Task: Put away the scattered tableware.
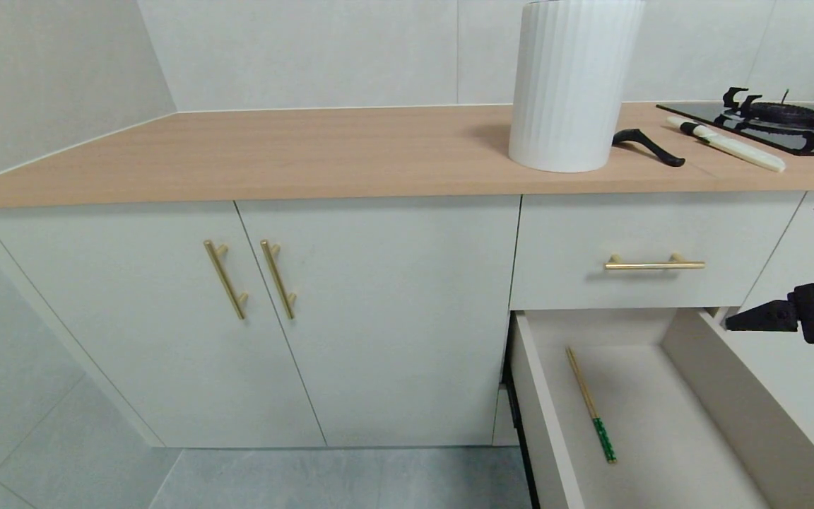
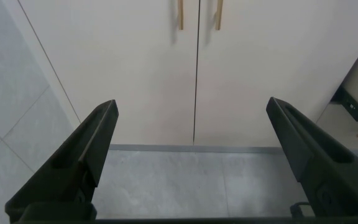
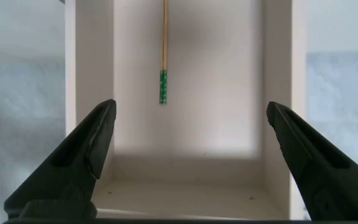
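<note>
Chopsticks (image 1: pixel 591 404) are already in the open lower drawer (image 1: pixel 535 396), along its left wall, green ends toward you. Left on the wooden countertop (image 1: pixel 308 152) are a pale knife (image 1: pixel 728 143) with a dark band, just beside the stove (image 1: pixel 788 120), and a black handled tool (image 1: pixel 651 147) partly hidden behind the white ribbed container (image 1: pixel 569 85); can't tell what it is.

The knife looks light, stiff and smooth, and it lies flat, so it will likely skid. Pinch it across the width near the middle, with the fingers right down at the surface. The container is tall, so a knock while you reach for the black tool could tip it.

Your right gripper (image 3: pixel 190 109) hangs over the drawer, jaws wide apart, nothing held. Your left gripper (image 2: pixel 191 104) is low, also spread and empty, facing the cabinet doors (image 2: pixel 197 74) and grey tile floor (image 2: pixel 179 186).

The counter is smooth wood-look laminate. The walls are pale tile, with a corner at the left.
</note>
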